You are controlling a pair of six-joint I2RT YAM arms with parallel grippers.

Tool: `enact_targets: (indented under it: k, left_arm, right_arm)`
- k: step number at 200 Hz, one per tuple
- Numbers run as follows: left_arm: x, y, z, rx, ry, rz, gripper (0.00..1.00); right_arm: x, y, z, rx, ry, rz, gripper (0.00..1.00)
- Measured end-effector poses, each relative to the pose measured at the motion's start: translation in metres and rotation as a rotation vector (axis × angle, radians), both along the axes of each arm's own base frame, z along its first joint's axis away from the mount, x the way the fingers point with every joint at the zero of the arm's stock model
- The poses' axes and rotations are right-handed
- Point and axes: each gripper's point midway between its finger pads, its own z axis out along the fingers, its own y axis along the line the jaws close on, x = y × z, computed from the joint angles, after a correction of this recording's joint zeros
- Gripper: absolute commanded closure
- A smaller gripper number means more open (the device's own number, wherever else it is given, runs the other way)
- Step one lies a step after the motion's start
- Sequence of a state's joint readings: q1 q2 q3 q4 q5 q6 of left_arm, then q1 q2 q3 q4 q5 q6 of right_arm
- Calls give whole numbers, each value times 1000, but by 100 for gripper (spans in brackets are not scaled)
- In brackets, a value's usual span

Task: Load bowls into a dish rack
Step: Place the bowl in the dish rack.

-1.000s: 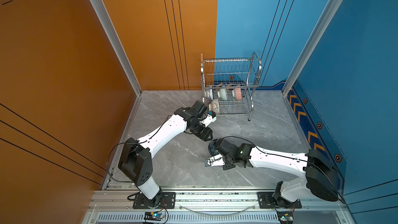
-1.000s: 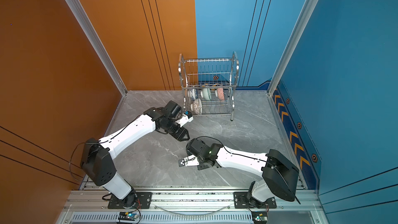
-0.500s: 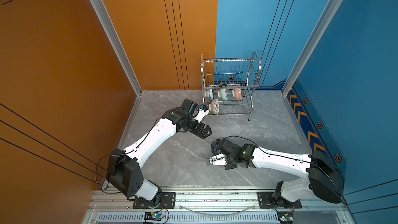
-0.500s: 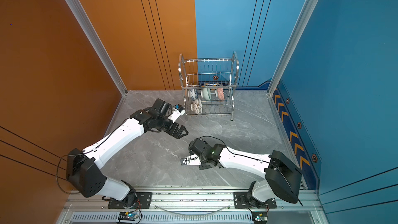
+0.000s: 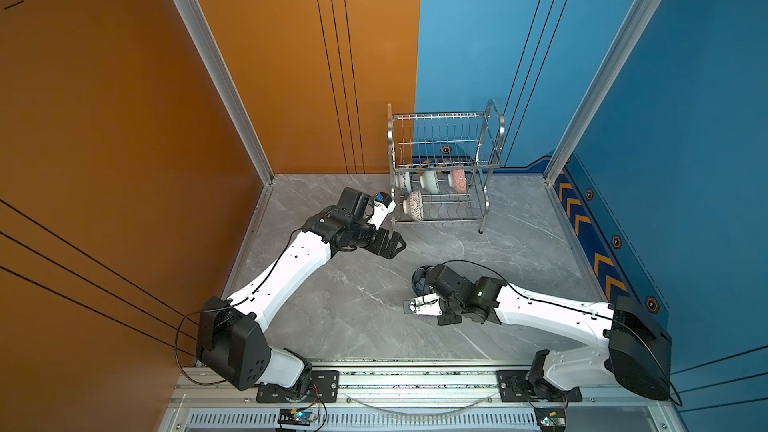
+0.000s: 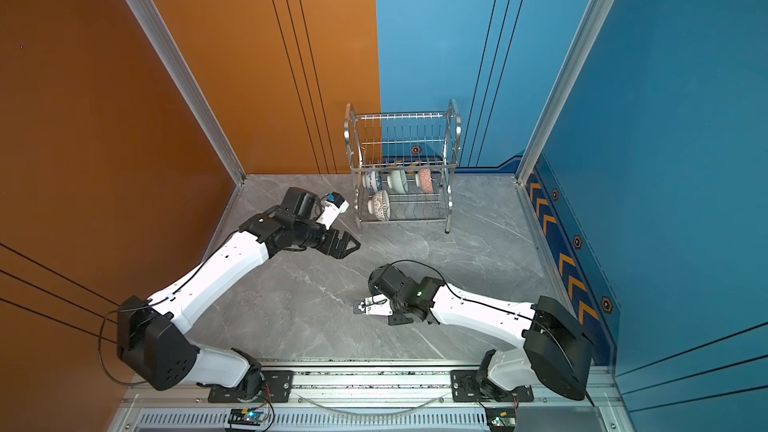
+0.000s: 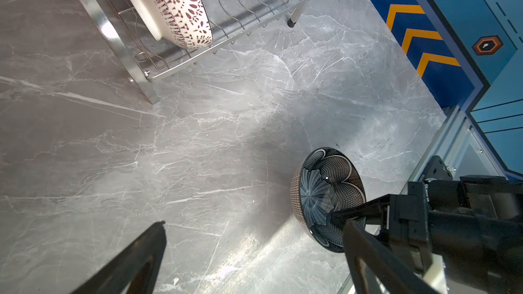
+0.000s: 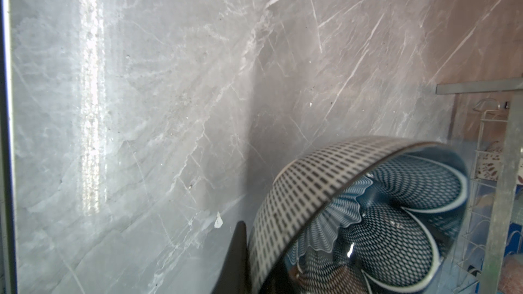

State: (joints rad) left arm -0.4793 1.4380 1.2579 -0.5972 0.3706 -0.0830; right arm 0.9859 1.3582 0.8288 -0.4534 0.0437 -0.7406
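Grey marble worktop [image 5: 353,297] lies between orange and blue walls. At its far edge stands the steel dish rack [image 5: 436,115], where a white patterned bowl [image 5: 414,205] sits on its edge at the front of the lower shelf and three more bowls [image 5: 430,179] stand in a row behind it. The left pincer [image 5: 397,248] hangs wide and empty near the rack's front leg, while the right pincer [image 7: 336,216] is closed on the rim of the tilted dark navy bowl [image 7: 325,193], well apart from the rack.
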Motion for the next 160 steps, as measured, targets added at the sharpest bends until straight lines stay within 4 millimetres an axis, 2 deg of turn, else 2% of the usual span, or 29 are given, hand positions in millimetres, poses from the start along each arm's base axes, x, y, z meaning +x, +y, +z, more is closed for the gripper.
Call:
enact_targets:
  k: [38,76,160]
  left_arm:
    - [-4,-3,-4,-14,4,9,2]
    - [-2,-4,7,-39,-30,16,2]
    - [-5,0,18,-46,-80,29,2]
  right_arm:
    - [3,-1,15,73,14,-34,100]
    - [2,-2,28,152,47,-64,100]
    - [-2,-1,53,349,170,-182,100]
